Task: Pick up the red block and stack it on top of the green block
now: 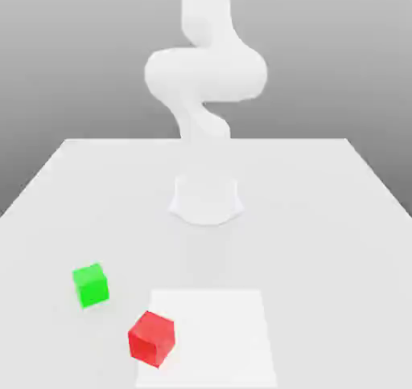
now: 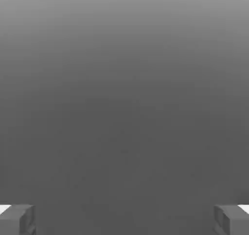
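Stood on the table [image 1: 338,219], toward the lower left of the exterior frame: the green block [image 1: 90,284] and the red block [image 1: 151,338], near each other but apart. Lay lower and further right: the red block, on the left edge of a flat square patch [image 1: 221,331] at the frame's lower centre. Rose behind both, from the table's middle up to the frame's upper centre: the arm [image 1: 205,82].

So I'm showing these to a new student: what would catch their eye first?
Two bright cubes on the pale table: the red block nearest the camera, and the green block apart from it, toward the exterior view's left. Behind them rises the white arm; the hand view shows the pincer open.
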Controlling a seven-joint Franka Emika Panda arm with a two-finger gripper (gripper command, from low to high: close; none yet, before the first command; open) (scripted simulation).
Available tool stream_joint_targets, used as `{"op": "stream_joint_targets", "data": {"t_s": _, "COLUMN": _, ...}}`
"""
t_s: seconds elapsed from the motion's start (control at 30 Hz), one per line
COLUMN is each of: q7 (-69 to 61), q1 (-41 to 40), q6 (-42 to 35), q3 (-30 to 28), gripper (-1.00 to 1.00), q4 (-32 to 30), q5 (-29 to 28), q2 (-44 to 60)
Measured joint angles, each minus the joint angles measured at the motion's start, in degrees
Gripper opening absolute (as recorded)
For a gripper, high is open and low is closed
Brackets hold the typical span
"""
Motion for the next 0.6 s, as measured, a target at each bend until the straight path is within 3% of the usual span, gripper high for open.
{"op": "stream_joint_targets", "data": {"t_s": 0.6, "q7": 11.5, "q1": -6.6, "q6": 17.1, "q3": -1.2, "gripper": 0.0, "q4": -11.6, "q5": -0.8, "q2": 37.7}}
